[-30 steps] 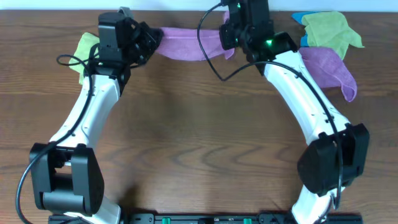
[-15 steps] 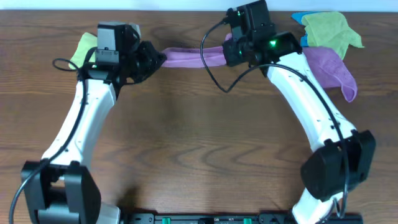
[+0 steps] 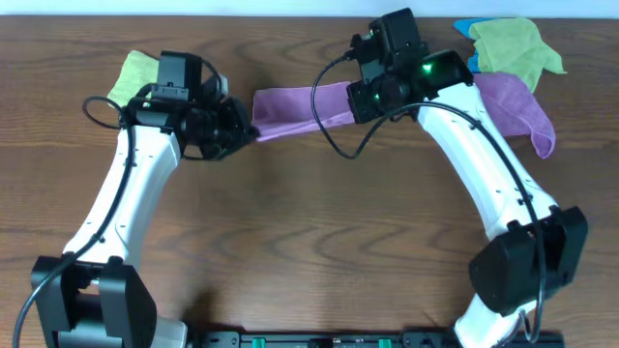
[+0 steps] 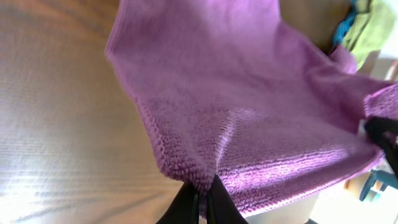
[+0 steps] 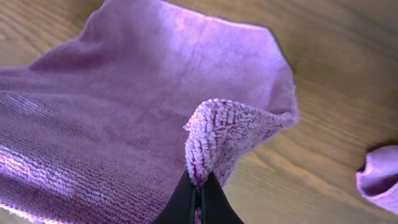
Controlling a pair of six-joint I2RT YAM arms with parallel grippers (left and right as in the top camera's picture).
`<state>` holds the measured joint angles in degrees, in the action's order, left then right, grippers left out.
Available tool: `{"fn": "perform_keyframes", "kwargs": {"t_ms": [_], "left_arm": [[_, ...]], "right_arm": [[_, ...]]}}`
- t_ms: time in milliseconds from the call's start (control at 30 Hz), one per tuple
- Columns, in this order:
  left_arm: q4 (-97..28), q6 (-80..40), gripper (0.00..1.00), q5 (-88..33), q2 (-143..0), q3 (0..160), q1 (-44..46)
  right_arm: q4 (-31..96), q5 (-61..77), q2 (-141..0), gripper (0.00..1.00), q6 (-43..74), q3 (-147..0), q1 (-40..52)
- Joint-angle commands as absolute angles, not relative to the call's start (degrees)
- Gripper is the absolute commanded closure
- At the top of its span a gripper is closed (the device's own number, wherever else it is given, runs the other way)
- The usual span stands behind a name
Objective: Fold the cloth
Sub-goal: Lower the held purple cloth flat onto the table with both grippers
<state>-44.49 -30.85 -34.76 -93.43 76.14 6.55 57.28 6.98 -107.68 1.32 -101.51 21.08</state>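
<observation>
Left jaws: pressed together, pinching the hem of the purple cloth [image 3: 295,108] at its left end. In the left wrist view the two dark fingertips [image 4: 185,205] meet with almost no gap, a thin fold of the hem caught between them. Right jaws: also closed tight, gripping the cloth's opposite end. The right wrist view shows the fingertips [image 5: 181,204] nipping a bunched, rolled-over corner that stands up just above them. The cloth runs as a narrow band from one set of jaws to the other, drawn fairly straight, the left end a little nearer the robot's base than the right. From each wrist view the fabric spreads away ahead of the jaws in a broad sheet. Cannot tell whether its middle touches the wooden counter [image 3: 309,232] or hangs just clear. To the outer side of the right jaws, past the right arm, lies a paler purple cloth [image 3: 522,108], apart from the held one. A light green cloth [image 3: 513,48] sits just behind it, touching it, with a scrap of something blue [image 3: 466,27] at its edge. Another light green cloth [image 3: 135,72] lies on the outer side of the left jaws, partly under the left arm.
</observation>
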Motion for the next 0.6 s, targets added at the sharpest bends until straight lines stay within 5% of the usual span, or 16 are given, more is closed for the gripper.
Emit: {"fn": "perform_keyframes", "kwargs": {"t_ms": [0,567], "left_arm": [[-47.24,-27.75,0.94,-30.0,-93.08,76.97,5.43],[-48.01,-28.58,0.94,-30.02,-92.53,67.66,8.88]], "right_arm": [[58.22,4.03,-106.15,0.98,1.67,-100.29,19.9],[46.57,7.11,-92.95,0.98,3.22,-72.79,19.79]]}}
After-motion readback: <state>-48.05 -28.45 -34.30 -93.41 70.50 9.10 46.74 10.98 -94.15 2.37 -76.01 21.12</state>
